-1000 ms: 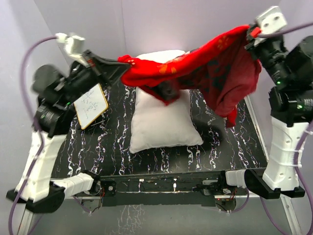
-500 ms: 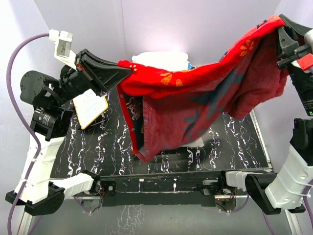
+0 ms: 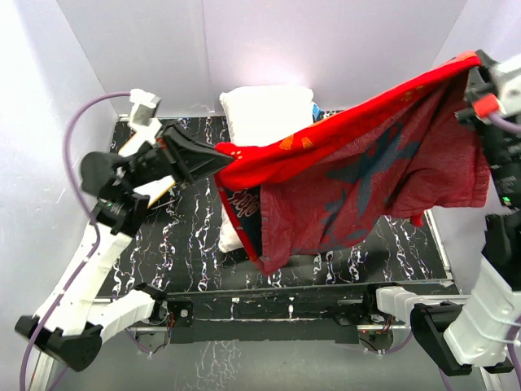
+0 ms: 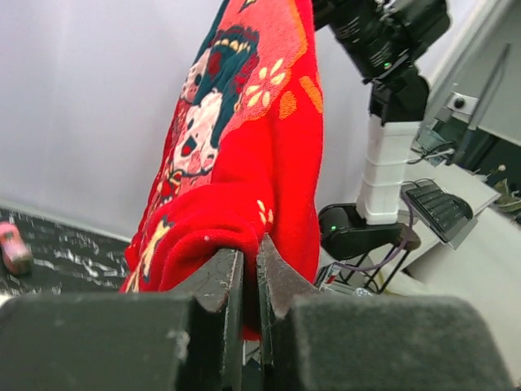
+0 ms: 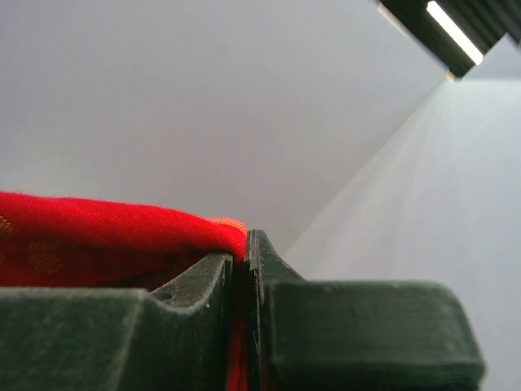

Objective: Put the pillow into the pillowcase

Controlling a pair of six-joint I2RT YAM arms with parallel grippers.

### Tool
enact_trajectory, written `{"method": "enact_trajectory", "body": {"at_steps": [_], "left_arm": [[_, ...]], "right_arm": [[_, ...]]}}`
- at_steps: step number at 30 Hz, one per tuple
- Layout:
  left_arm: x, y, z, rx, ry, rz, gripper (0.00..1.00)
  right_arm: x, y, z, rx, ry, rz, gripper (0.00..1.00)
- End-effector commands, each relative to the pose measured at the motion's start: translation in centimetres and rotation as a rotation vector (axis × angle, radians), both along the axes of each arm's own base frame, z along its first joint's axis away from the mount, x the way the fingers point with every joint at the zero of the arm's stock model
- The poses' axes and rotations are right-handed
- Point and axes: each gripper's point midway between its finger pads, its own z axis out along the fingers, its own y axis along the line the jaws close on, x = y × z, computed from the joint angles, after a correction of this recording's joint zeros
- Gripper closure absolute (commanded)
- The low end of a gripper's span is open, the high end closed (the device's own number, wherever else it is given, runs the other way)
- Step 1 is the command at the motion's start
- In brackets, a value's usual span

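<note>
Your left gripper (image 3: 221,158) is clamped on a bunched corner of the pillowcase (image 3: 358,171). The left wrist view shows both fingers pressed together with red cloth pinched between them. Your right gripper (image 3: 476,69) is likewise closed on the opposite upper edge, with the cloth nipped between its fingers in the right wrist view.

Change noted: a second ago the pillowcase hung bunched between the raised grippers above the pillow. Half a second ago it was being hauled up. It now hangs clear of the table (image 3: 391,236) as a stretched sheet, strung from lower left to high right. The left arm has dropped and reached inward, while the right has stayed high by the right wall.

The pillow (image 3: 264,110) lies on the table toward the far side. Its far end is exposed, most of the rest is hidden behind the hanging cloth, and a sliver shows at the cloth's lower left edge. It is not inside the pillowcase.

Assessment: the cloth is spread, not opened. I cannot tell whether the mouth gapes or where it lies. Insertion has not begun. You will likely need to locate the mouth and part its layers before the pillow can enter.
</note>
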Motion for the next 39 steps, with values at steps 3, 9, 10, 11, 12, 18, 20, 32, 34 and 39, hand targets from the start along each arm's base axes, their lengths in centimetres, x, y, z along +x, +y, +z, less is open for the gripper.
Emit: {"method": "enact_trajectory", "body": {"at_steps": [3,9,10,11,12,18,20,32,34,39], "left_arm": [[9.5,-3.7,-9.0,0.115,0.336,0.039,1.00],[20.1,-7.2,-19.9,0.287,0.678,0.144,1.00],[22.4,-7.1,-21.4,0.326,0.694,0.230,1.00],[24.6,-6.7,-23.2,0.375,0.727,0.313,1.00],[26.7,-5.5,-25.3,0.434,0.784,0.429,1.00],[32.9,3.4,-24.9,0.571,0.684,1.028,0.36],[31.2,5.5,-22.3,0.554,0.588,1.095,0.17],[12.8,6.0,-26.5,0.614,0.509,0.686,0.04],[10.6,5.9,-30.0,0.628,0.609,0.629,0.04],[8.8,6.3,-33.2,0.603,0.676,0.625,0.03]], "right_arm": [[9.3,-5.3,-7.0,-0.005,0.182,-0.319,0.92],[18.1,-8.5,-16.3,-0.104,0.337,-0.504,0.92],[19.7,-9.5,-17.5,-0.104,0.363,-0.524,0.92],[21.4,-10.4,-18.7,-0.096,0.394,-0.536,0.92],[23.1,-11.4,-19.8,-0.081,0.426,-0.544,0.92],[30.2,-9.0,-30.2,0.005,0.841,-0.325,0.36],[30.0,-5.7,-34.3,0.049,0.989,-0.121,0.17],[11.4,8.6,-41.2,0.040,0.980,0.745,0.01],[9.6,9.2,-43.3,0.038,0.993,0.797,0.01],[9.5,8.6,-47.7,0.054,1.048,0.748,0.01]]}}
